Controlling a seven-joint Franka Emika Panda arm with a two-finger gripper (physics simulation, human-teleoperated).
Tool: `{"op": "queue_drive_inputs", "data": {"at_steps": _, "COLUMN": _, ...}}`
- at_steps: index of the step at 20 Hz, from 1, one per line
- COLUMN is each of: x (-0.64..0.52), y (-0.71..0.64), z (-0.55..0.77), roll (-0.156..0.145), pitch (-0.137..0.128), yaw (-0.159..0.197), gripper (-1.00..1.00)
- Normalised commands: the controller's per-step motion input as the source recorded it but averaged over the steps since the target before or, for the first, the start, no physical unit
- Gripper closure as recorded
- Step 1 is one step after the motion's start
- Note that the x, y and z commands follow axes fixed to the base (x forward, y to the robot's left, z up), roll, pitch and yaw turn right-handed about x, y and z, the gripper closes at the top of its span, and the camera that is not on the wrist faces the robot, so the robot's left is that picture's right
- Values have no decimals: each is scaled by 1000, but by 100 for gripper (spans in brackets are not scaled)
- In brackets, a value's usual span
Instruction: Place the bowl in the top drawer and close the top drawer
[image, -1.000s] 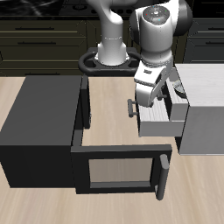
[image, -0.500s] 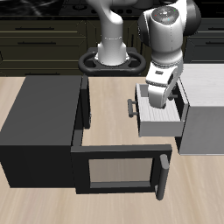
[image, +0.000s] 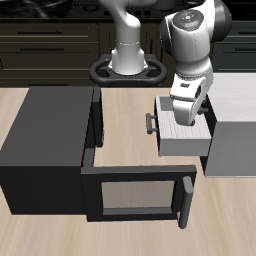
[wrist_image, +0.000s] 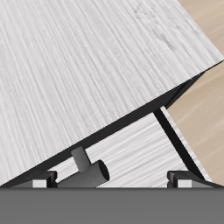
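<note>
Gripper lowered in front of the pushed-in top drawer.
Fingers are open; the bowl is not seen.

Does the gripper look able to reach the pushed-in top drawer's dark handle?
Probably yes: the gripper hangs just in front of the top drawer, and nothing stands around the handle on the drawer's front.

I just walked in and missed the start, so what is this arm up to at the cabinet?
The Franka arm is reaching down over the open lower drawer of the pale grey cabinet, its gripper low over the drawer. The bowl is not visible in either view, so I cannot tell whether it is already in the top drawer. The top drawer is pushed in, and the lower one is still pulled out. The door of the black microwave also stands open.
</note>
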Motion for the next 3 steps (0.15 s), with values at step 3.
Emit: {"op": "queue_drive_inputs", "data": {"at_steps": 3, "x": -55, "y": 64, "z": 16, "roll": 23, "pitch": -3, "yaw": 0, "gripper": -100}}
